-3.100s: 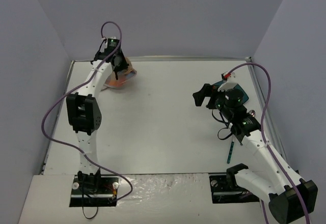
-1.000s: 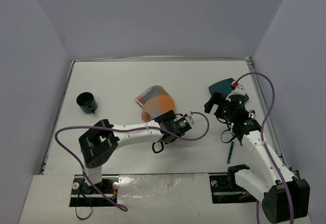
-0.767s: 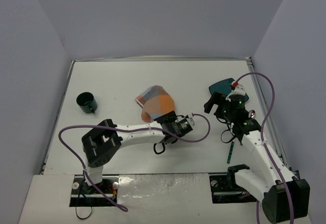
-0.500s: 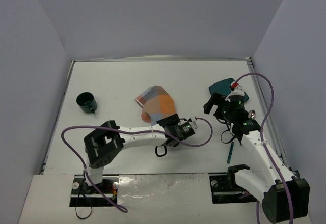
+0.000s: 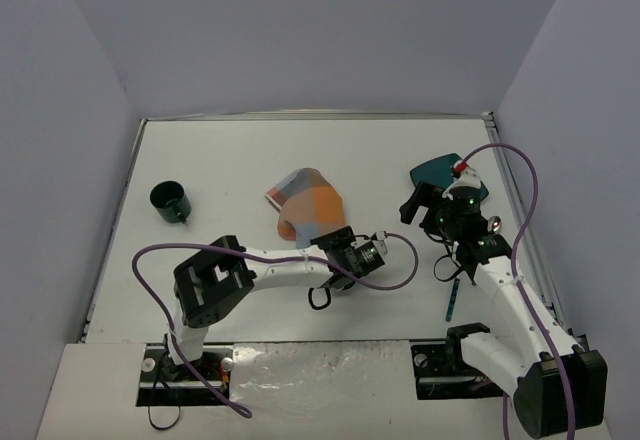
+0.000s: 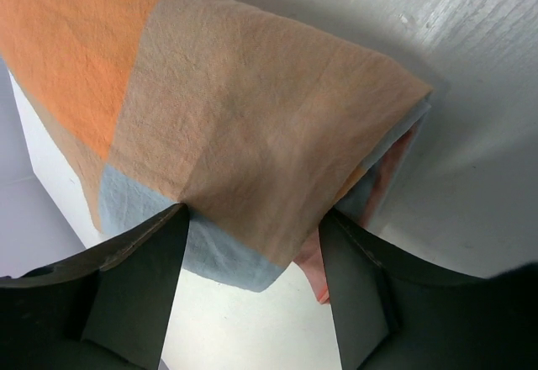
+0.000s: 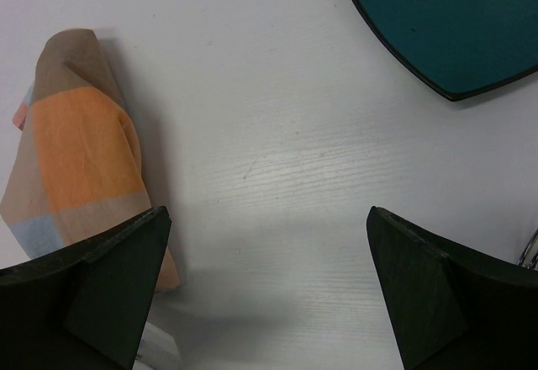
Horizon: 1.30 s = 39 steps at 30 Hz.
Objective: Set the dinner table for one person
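Plain lilac-grey walls close in three sides of a white worktop [image 5: 300, 150], the dinner table of the task. It runs under both sets of jaws and out to every wall.

Left arm [image 5: 280, 265]: reaches low across the worktop from its base. The left jaws sit at the near edge of a plaid placemat [image 5: 305, 200] of orange, tan and pale blue squares.
- Left wrist view: the placemat [image 6: 252, 134] is folded over itself and fills the space ahead of the jaws.
- The dark fingers [image 6: 134, 294] stand apart, not clenched. The cloth's near edge lies in the gap and meets both inner faces.
- Whether the pads press the fabric cannot be told.

Right arm [image 5: 500, 290]: the right jaws are spread wide, released, holding nothing.
- Right wrist view: both fingers [image 7: 101, 277] frame bare worktop directly between and ahead of them.
- A teal plate [image 7: 445, 25] lies ahead of these jaws and to their right, flat on the worktop.
- The placemat lies to their left, just beside the left finger.

Other items:
- A dark green cup [image 5: 170, 200] stands upright, well apart from the left jaws, off to their left.
- A thin teal-handled utensil [image 5: 452, 300] lies behind the right jaws, beside the right arm; its kind cannot be made out.
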Motion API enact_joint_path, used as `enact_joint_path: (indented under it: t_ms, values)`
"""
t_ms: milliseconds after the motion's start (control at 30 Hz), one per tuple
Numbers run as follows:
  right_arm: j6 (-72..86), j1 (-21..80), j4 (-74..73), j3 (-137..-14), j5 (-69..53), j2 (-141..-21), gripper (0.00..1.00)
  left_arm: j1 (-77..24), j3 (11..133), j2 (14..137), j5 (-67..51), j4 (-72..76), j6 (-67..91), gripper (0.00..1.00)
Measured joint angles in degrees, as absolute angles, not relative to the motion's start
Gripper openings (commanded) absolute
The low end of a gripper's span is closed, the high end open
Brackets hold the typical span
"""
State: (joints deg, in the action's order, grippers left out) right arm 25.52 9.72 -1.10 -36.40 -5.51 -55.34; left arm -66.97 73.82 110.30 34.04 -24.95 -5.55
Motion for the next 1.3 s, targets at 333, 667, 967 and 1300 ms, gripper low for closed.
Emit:
enact_joint_path:
  t_ms: [333, 667, 967, 1300]
  values:
    - [25.49, 9.72, -1.09, -36.40, -6.16, -55.42, 1.00, -66.97, 74.38, 111.18, 36.05, -23.78, -7.33, 0.08]
    - [24.73, 9.32, -0.61, -36.64, -8.91, -56.37, 0.93, -64.05, 86.28, 105.51, 35.98, -28.55, -7.73, 0.00]
    - [22.85, 10.44, -0.09, -37.86, -13.14, -58.28, 0.93, -48.68, 99.59, 96.25, 25.99, -35.97, 5.57, 0.00]
    - [21.80, 20.10, 4.02, -38.76, -15.20, -65.07, 0.92, -38.65, 87.91, 82.25, 16.40, -38.85, 17.67, 0.00]
